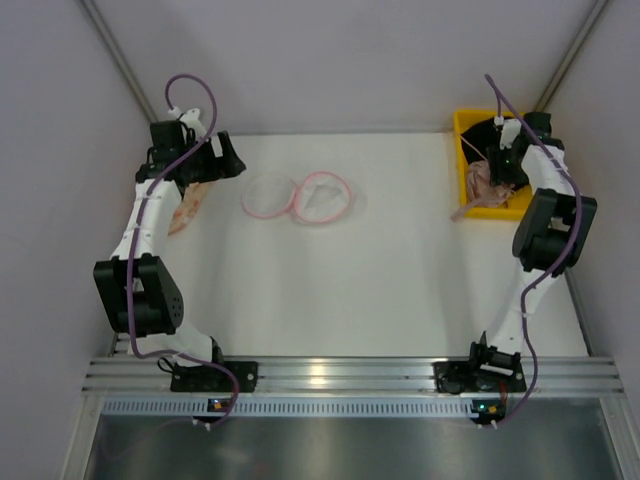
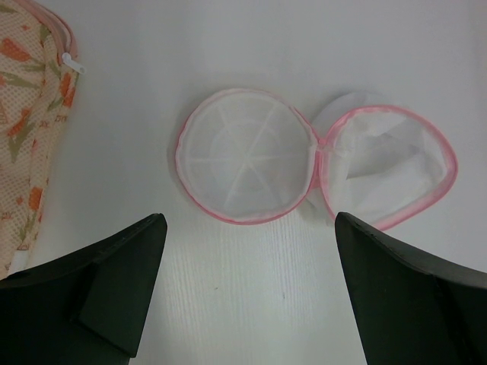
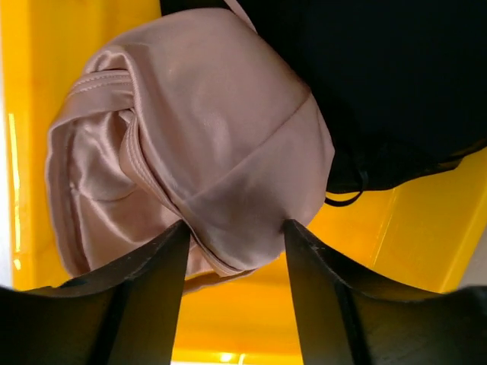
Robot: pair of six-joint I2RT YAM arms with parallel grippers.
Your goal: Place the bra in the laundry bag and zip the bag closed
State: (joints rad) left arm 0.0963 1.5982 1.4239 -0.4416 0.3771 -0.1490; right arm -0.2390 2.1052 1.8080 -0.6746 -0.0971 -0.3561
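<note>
The laundry bag lies unzipped at the back middle of the table, its two round white mesh halves with pink rims spread side by side; it also shows in the left wrist view. My left gripper is open and empty, just left of the bag, its gripper above bare table. The pale pink bra lies bunched in the yellow bin, one strap hanging over the bin's front edge. My right gripper is down in the bin, its fingers pressed on both sides of a fold of the bra.
A peach patterned fabric piece lies at the far left by the left arm and shows in the left wrist view. A black garment lies in the bin beside the bra. Walls close in on both sides.
</note>
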